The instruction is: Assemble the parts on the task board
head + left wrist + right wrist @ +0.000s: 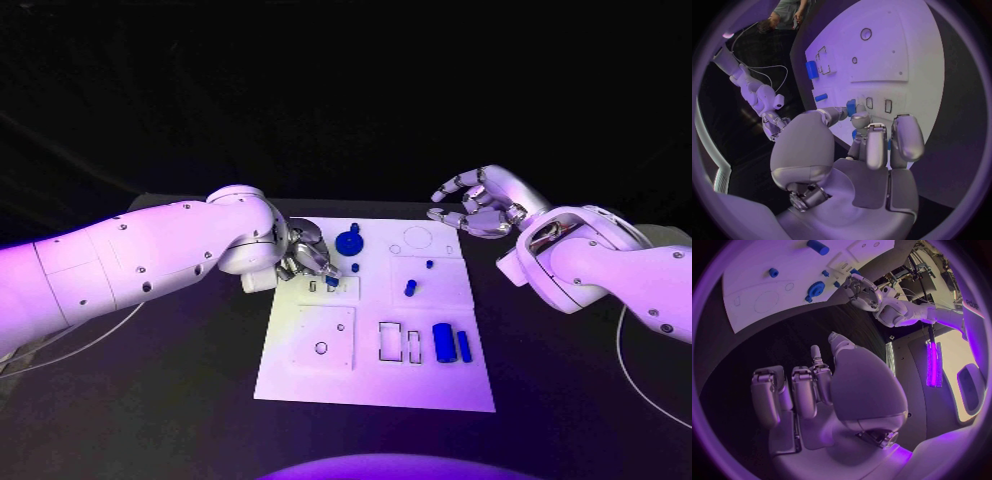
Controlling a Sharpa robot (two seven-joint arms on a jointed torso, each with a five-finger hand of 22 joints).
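A small blue part [332, 282] is pinched in the fingers of the left hand [304, 255] over the task board [378, 380] at mid-surface, while the right hand [483, 203] is held empty, fingers apart, beyond its far edge, several parts judged still unplaced.

Apart from a few letters in the right wrist view, no readable text, label, brand, number or sign appears in any of the views. The white task board [378, 380] carries only outlined shapes and recesses, with no lettering. In the right wrist view, a few dark letters sit on a white panel at about two o'clock near the rim, but they are too small and bent to make out as a whole word.
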